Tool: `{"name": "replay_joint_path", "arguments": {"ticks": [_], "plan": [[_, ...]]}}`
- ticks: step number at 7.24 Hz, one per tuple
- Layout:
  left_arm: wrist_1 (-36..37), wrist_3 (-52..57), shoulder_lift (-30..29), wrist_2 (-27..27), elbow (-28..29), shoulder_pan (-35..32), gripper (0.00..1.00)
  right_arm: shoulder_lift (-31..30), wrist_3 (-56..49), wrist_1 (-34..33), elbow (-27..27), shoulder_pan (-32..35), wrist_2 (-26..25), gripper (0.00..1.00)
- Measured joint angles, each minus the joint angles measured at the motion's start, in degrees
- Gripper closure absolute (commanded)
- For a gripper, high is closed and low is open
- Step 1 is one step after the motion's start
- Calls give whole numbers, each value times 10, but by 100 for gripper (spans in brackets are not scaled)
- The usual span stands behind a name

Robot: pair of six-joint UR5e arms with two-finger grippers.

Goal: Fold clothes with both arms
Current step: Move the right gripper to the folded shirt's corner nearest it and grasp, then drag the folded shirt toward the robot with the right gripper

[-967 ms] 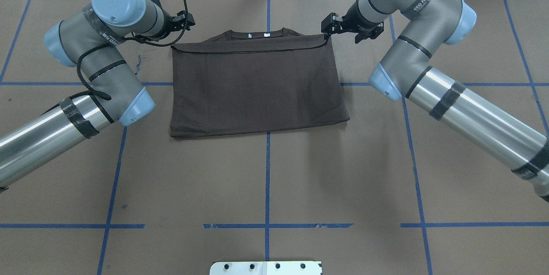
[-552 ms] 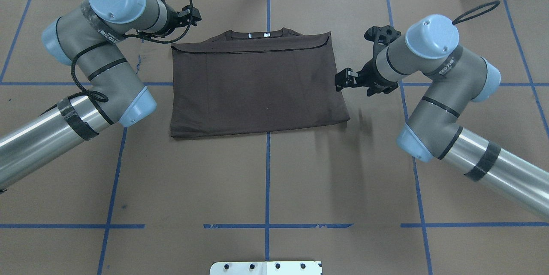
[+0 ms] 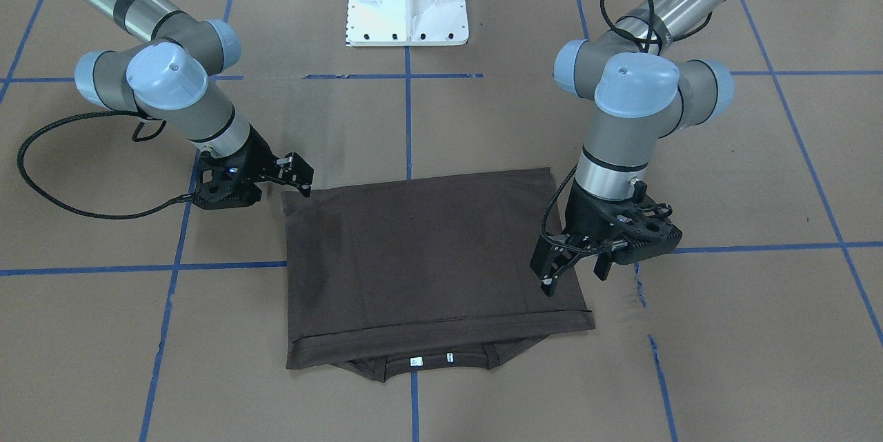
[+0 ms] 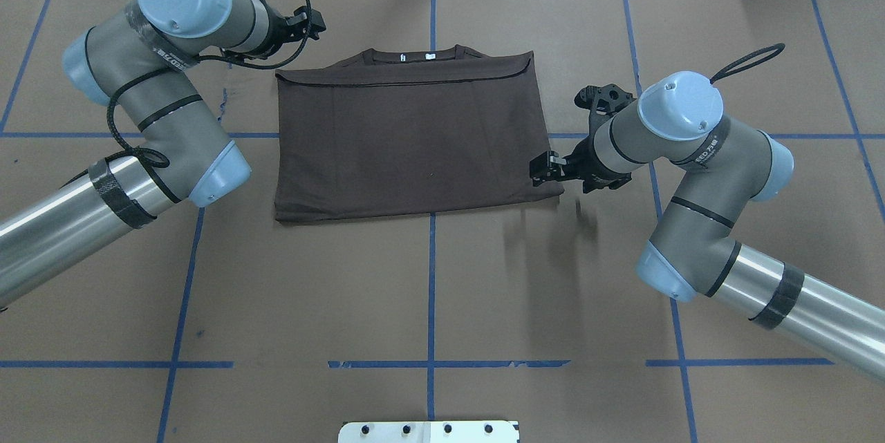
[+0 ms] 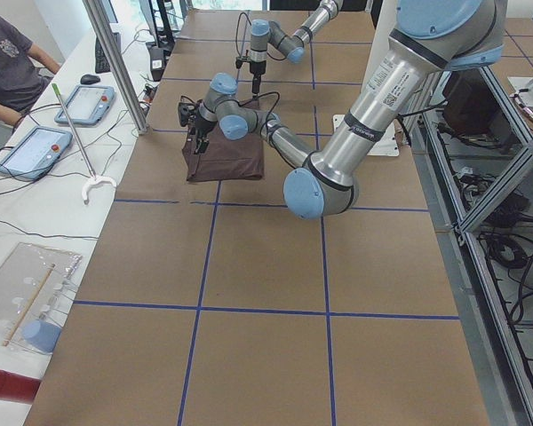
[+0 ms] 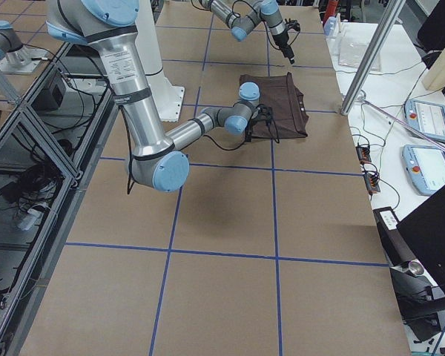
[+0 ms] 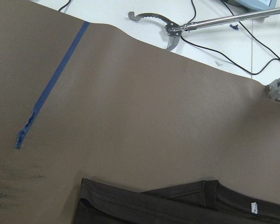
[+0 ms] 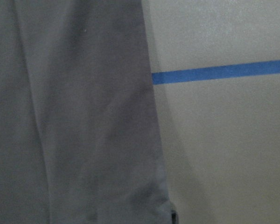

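Observation:
The dark brown T-shirt (image 4: 415, 132) lies flat on the table, folded into a rectangle. Its collar and white tags are at the far edge (image 3: 428, 360). My right gripper (image 4: 568, 175) hangs open and empty at the shirt's near right corner; in the front view it (image 3: 283, 180) is at the view's left. The right wrist view shows the shirt's edge (image 8: 74, 112) beside bare table. My left gripper (image 4: 304, 23) is open and empty, raised beyond the shirt's far left corner (image 3: 574, 273). The left wrist view shows that corner and the collar (image 7: 177, 205).
The brown table cover (image 4: 429, 291) carries a grid of blue tape lines (image 4: 431, 277). The white pedestal base (image 3: 407, 1) stands at the robot's side. A reach-grabber tool (image 7: 168, 28), tablets (image 5: 31, 146), a metal post (image 5: 115, 62) and an operator (image 5: 9, 62) are beyond the far edge.
My right gripper has moved from the shirt's far right corner along its right edge to the near right corner. The left gripper has shifted slightly away from the shirt. The shirt has not moved.

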Motion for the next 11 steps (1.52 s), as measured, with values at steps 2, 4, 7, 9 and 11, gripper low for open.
{"name": "replay_joint_path", "arguments": {"ticks": [2,4,7,9,11], "plan": [[0,-1,3,0,0,0,0,15,-2,-2,-15,0,-5,100],[0,-1,5,1,-1,0,0,17,-7,-2,-19,0,-5,100],[0,-1,5,1,-6,0,0,10,-6,-3,-13,2,2,100],[0,-1,5,1,-10,0,0,-31,-2,-4,35,-10,21,100],[0,-2,8,1,-15,0,0,-144,1,-5,153,-67,27,100]]}}
